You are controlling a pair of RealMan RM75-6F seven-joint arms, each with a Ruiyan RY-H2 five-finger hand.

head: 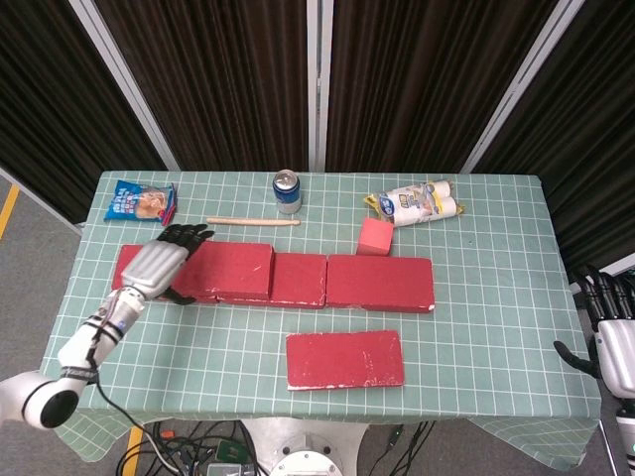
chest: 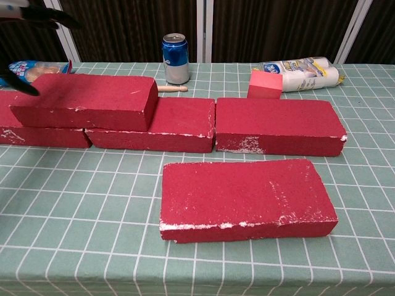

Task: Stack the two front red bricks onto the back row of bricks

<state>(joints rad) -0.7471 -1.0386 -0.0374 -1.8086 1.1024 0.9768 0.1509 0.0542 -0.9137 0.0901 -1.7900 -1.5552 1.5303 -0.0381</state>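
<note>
One red brick (head: 226,271) lies stacked on the left part of the back row (head: 380,283); in the chest view this stacked brick (chest: 83,102) rests over two lower bricks. The other front red brick (head: 344,358) lies flat near the table's front edge, also seen close up as the front brick (chest: 247,198). My left hand (head: 159,266) hovers at the stacked brick's left end, fingers spread and holding nothing; only its dark fingertips (chest: 46,16) show in the chest view. My right hand (head: 610,337) hangs beyond the table's right edge, fingers apart and empty.
Behind the row stand a blue can (head: 287,191), a wooden stick (head: 253,221), a small pink cube (head: 374,237), a white package (head: 417,203) and a blue snack bag (head: 141,201). The green gridded cloth (head: 496,327) covers the table.
</note>
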